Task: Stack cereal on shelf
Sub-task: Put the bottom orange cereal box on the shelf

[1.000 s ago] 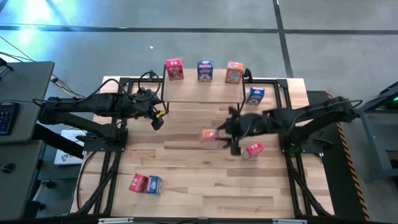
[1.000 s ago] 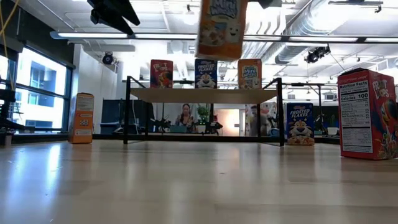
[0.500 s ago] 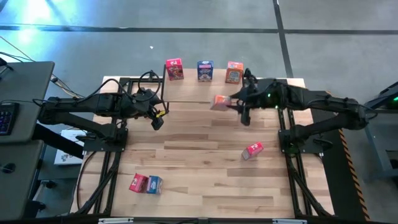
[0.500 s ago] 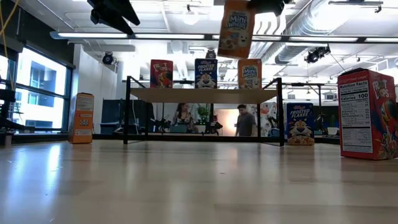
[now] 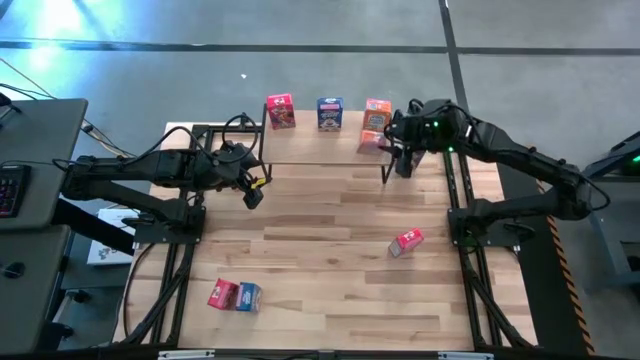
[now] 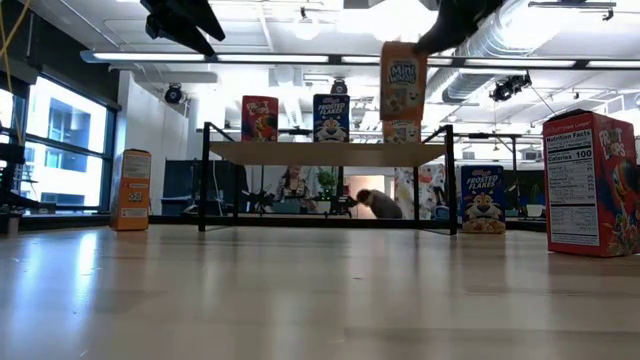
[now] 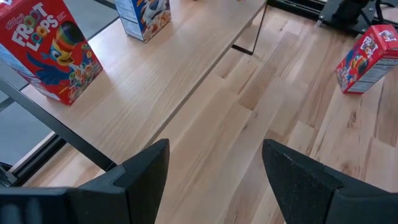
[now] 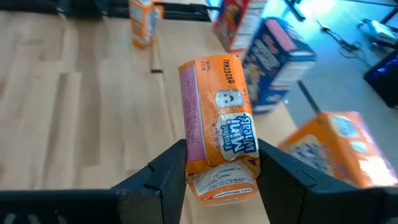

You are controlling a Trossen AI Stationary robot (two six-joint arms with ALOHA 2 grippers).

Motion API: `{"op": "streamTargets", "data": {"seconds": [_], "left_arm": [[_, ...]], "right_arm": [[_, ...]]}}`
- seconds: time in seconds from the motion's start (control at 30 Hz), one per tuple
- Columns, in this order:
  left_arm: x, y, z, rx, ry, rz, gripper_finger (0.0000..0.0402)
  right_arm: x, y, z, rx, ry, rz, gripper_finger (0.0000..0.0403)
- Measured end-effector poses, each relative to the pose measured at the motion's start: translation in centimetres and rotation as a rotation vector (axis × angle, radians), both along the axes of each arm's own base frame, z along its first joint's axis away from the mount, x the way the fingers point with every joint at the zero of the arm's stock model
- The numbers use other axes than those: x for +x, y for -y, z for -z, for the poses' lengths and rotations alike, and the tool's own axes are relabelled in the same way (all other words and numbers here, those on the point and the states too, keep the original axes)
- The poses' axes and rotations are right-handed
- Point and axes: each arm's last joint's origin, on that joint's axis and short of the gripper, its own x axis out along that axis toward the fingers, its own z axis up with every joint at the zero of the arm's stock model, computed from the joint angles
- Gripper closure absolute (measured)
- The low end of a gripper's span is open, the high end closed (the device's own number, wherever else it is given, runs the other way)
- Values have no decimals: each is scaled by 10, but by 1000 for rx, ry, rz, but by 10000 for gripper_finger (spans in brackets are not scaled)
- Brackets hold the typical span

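The cereal I'm carrying is an orange Mini-Wheats box (image 8: 219,146), printed front showing, and my right gripper (image 8: 217,163) is clamping it above the shelf (image 5: 320,150) at three o'clock, over another orange box (image 5: 377,107). My left gripper (image 7: 214,162) is hanging with fingers apart at nine o'clock. The wooden table (image 5: 320,260) is carrying more boxes; a person (image 6: 375,203) is bending beyond.

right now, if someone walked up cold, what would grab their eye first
Probably the right gripper, shut on an orange Mini-Wheats box and holding it in the air just above another orange box at the right end of the shelf. Next, the red Froot Loops box and blue Frosted Flakes box standing in a row on that shelf, while the left gripper hangs open nearby.
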Motion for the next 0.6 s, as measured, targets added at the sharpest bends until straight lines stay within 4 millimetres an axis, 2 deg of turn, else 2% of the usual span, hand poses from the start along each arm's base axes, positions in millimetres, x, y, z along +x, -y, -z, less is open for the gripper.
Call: {"op": "streamTargets", "data": {"seconds": [0.4,0.6], "left_arm": [[0,0,0,0,0,0,153],[0,0,0,0,0,0,153]], "right_arm": [[-17,26,3,-12,-29,-3,242],[-16,37,8,19,-35,-31,242]]}}
